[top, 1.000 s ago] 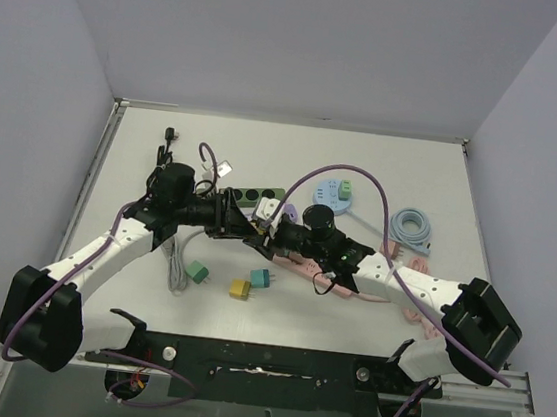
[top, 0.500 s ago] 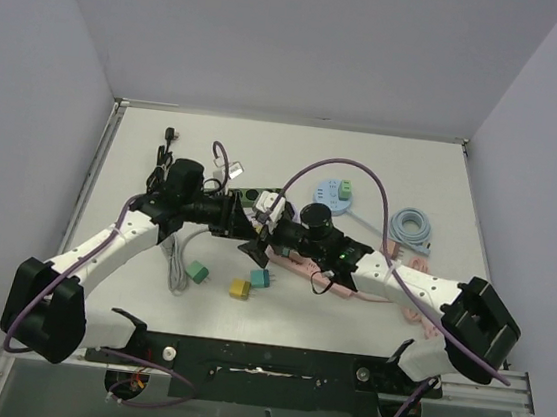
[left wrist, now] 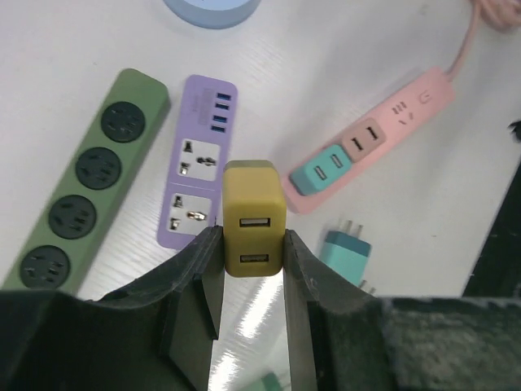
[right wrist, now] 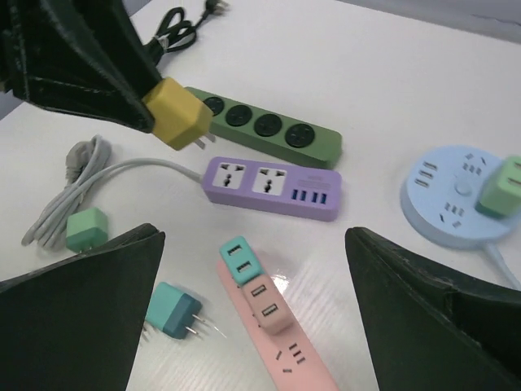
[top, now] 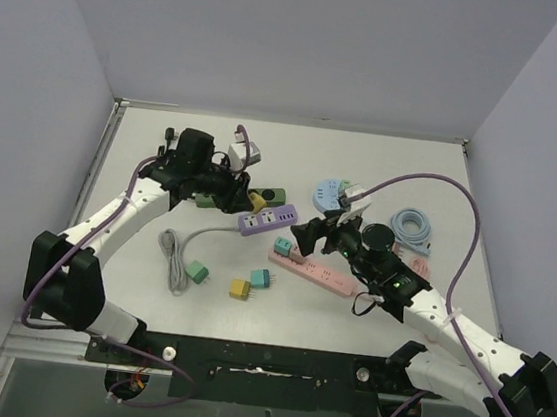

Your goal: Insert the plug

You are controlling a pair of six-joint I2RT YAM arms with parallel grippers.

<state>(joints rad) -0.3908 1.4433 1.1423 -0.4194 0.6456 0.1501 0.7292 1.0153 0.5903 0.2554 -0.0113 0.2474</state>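
Note:
My left gripper (left wrist: 252, 238) is shut on a mustard-yellow plug (left wrist: 254, 218), its two USB ports facing the wrist camera. The plug (right wrist: 177, 114) hangs in the air over the purple power strip (left wrist: 199, 183) and the dark green strip (left wrist: 85, 183), prongs bare. From above, the left gripper (top: 247, 196) sits at the back left beside the purple strip (top: 267, 219). My right gripper (top: 306, 234) stands open and holds nothing, just right of that strip, above the pink strip (right wrist: 277, 334).
A teal plug (right wrist: 242, 259) and a tan plug (right wrist: 267, 303) sit in the pink strip. A round blue strip (right wrist: 460, 191) carries a green plug (right wrist: 501, 186). Loose teal (top: 260, 278), yellow (top: 239, 289) and green (top: 197, 274) plugs, a grey cord (top: 174, 257) and a blue coiled cable (top: 412, 226) lie around.
The grippers met at the table's middle. The right one opened and drew back to the right; the left one shut on the yellow plug and moved toward the table's back with it.

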